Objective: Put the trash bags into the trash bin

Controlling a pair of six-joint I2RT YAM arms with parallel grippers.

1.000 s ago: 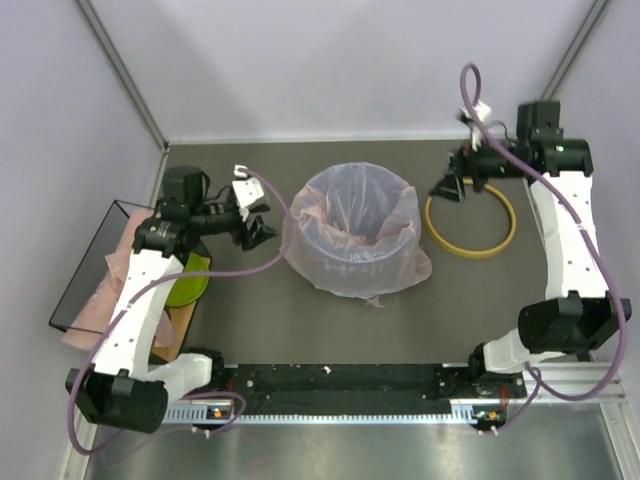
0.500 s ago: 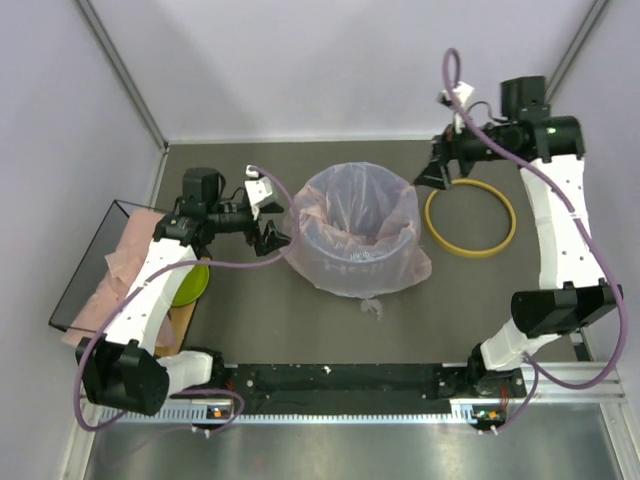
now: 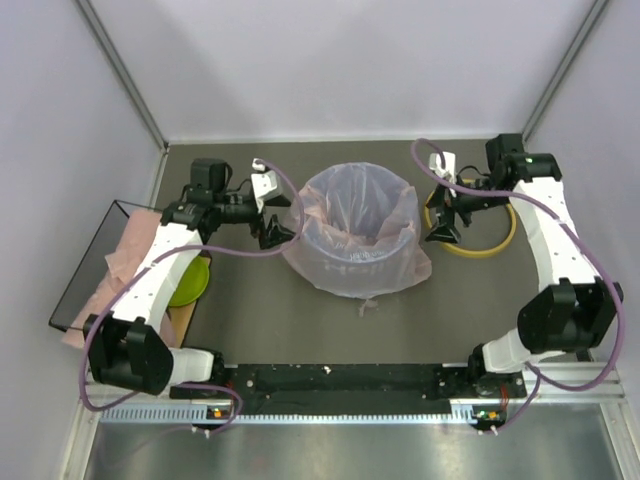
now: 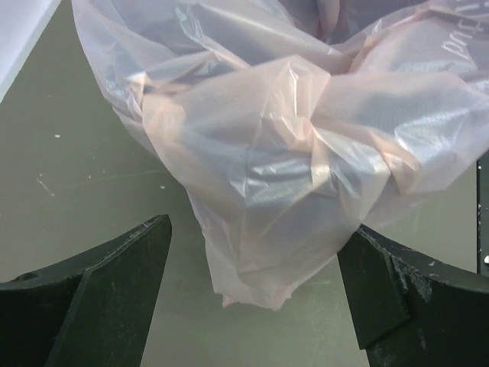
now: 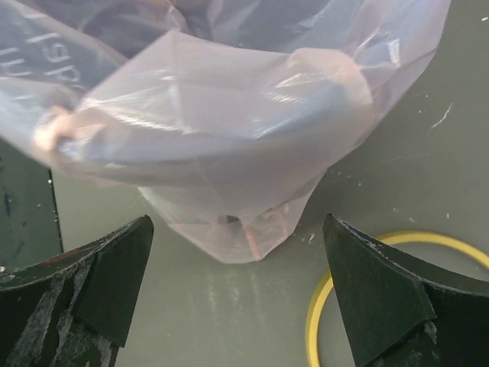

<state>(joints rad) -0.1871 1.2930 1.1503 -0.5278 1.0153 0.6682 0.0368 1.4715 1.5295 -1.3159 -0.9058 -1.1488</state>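
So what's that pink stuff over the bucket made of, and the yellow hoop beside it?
The bag looks like thin plastic film: it is translucent and crinkled, with glossy highlights. The hoop looks like smooth rigid plastic, since it holds a clean, flat circle, though painted metal can't be ruled out.

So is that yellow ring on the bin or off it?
Off. The yellow ring lies flat on the table right of the bin; a pink bag drapes the bin's rim.
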